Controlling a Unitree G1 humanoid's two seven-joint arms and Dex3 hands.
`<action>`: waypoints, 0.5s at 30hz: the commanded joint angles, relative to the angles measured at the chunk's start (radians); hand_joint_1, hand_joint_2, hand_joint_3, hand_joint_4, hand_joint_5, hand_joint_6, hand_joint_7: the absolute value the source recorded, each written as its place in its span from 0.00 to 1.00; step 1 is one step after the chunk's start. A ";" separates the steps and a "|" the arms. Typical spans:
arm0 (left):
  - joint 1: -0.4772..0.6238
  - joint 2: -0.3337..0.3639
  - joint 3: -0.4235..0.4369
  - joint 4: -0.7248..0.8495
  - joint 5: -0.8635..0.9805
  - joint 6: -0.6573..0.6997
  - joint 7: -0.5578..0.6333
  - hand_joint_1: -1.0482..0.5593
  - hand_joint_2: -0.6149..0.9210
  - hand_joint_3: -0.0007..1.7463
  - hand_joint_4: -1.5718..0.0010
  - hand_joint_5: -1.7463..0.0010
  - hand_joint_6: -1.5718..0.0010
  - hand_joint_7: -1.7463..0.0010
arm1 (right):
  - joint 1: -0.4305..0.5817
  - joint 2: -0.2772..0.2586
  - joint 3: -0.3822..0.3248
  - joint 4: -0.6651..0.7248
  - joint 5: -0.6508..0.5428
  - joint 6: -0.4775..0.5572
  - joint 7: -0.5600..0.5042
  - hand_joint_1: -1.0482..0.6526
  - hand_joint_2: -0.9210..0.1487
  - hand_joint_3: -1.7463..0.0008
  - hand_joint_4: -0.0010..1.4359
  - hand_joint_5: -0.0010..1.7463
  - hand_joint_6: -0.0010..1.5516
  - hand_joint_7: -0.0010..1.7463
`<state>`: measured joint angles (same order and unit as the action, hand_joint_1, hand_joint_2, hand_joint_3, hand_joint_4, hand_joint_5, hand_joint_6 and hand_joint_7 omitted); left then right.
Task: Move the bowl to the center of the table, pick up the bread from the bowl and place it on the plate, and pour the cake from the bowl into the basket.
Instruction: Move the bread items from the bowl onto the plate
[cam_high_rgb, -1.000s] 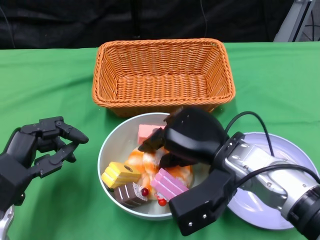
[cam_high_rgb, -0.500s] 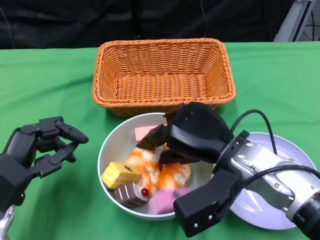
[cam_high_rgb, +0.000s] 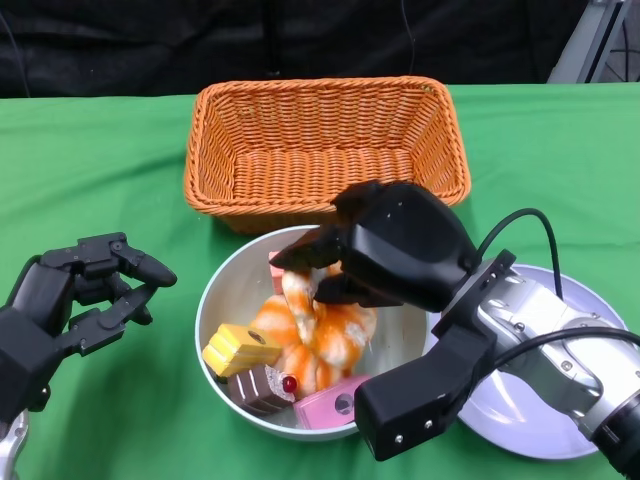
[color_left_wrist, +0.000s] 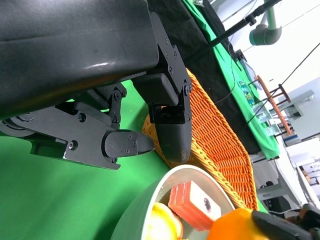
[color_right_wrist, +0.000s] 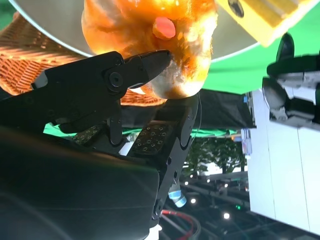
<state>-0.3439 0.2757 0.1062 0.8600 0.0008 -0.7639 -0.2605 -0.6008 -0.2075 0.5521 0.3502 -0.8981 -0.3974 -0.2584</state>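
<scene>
The white bowl (cam_high_rgb: 222, 290) sits in front of the orange basket (cam_high_rgb: 325, 150). In it lie an orange-glazed bread (cam_high_rgb: 322, 335), a yellow cake (cam_high_rgb: 241, 348), a brown cake (cam_high_rgb: 262, 388) and two pink cakes (cam_high_rgb: 325, 404). My right hand (cam_high_rgb: 395, 250) is over the bowl and pinches the bread (color_right_wrist: 165, 30) between its fingertips; the bread is lifted a little. The white plate (cam_high_rgb: 545, 410) lies at the right, partly hidden under my right forearm. My left hand (cam_high_rgb: 75, 295) hovers left of the bowl (color_left_wrist: 150, 210), fingers curled, holding nothing.
Green cloth (cam_high_rgb: 100, 170) covers the table. The basket stands empty right behind the bowl, nearly touching its rim. A black backdrop runs along the table's far edge.
My right hand has risen slightly with the bread in its fingertips. The pink cake that lay under the hand has slid down to the bowl's front rim. The left hand has not moved.
</scene>
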 joint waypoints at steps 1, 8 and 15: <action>0.003 0.018 -0.001 0.011 0.006 -0.016 0.004 0.60 1.00 0.22 0.49 0.24 0.45 0.50 | 0.017 -0.005 -0.029 -0.023 0.045 -0.003 0.006 0.46 0.00 0.99 0.54 0.66 0.77 0.02; 0.002 0.016 -0.002 0.006 0.019 -0.007 0.019 0.60 1.00 0.21 0.49 0.24 0.45 0.50 | 0.038 -0.018 -0.095 -0.046 0.202 -0.053 0.097 0.47 0.03 1.00 0.51 0.76 0.78 0.03; -0.004 0.017 0.000 0.012 0.019 -0.002 0.019 0.60 1.00 0.21 0.49 0.25 0.44 0.50 | 0.076 -0.046 -0.148 -0.134 0.273 -0.055 0.184 0.47 0.05 1.00 0.55 0.72 0.77 0.02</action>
<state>-0.3444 0.2760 0.1060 0.8692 0.0111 -0.7647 -0.2593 -0.5379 -0.2352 0.4309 0.2494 -0.6445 -0.4550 -0.0881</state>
